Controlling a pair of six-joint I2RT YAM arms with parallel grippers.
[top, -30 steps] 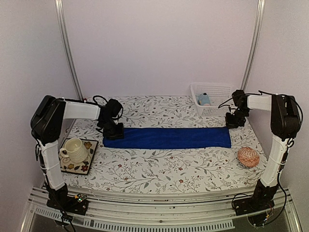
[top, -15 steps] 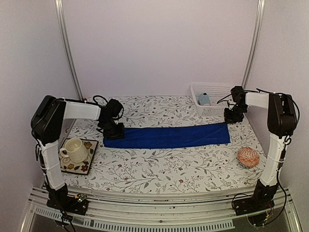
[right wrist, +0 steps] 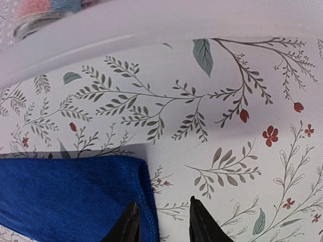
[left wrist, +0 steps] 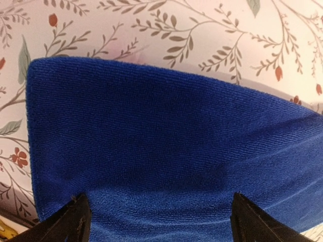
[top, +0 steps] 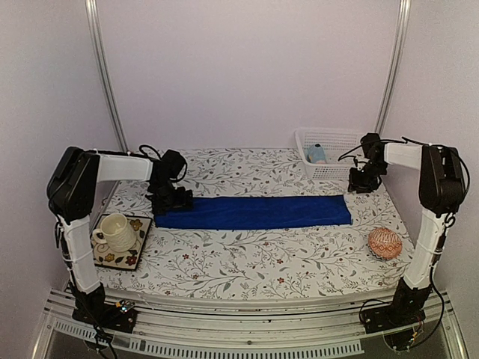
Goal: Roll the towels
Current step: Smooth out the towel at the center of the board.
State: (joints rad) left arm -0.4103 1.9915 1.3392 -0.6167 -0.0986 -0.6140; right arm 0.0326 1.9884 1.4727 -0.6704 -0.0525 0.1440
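Nothing legible is showing in any view — no words, brands or numbers. The royal-blue towel (top: 254, 212) is lying plain, while the tablecloth (top: 239, 262), the coaster (top: 139, 226) at 8 o'clock and the ball (top: 385, 243) at 4 o'clock are carrying only patterns.

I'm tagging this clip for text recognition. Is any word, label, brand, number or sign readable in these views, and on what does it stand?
No readable text in any view.
The royal-blue towel is plain.
The tablecloth, the tile under the cup and the ball carry only patterns.
The light-blue cloth in the basket has marks too small to tell whether they are text.
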